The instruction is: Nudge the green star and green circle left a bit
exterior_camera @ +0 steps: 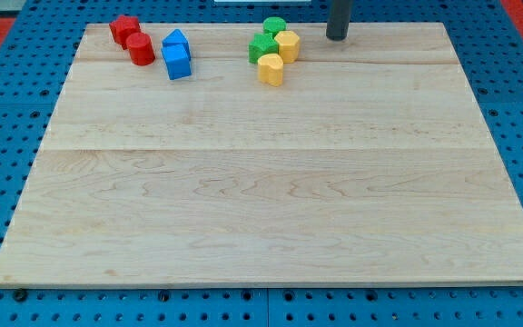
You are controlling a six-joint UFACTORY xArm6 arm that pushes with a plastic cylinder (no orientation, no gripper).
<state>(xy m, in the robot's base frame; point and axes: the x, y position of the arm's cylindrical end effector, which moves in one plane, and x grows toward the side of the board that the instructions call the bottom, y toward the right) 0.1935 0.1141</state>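
Green blocks are sitting near the view's top edge of the wooden board (271, 227): the green circle (274, 25) is lying just above the green star (262, 47), both to the left of my tip (336, 37). My tip, a bare rod with nothing to spread or pinch, is resting on the board apart from them, with a yellow block (288, 44) lying between. A second yellow block (271, 69) is touching the star's lower right, while two blue blocks (177, 54) and two red blocks (133, 39) are sitting farther left.
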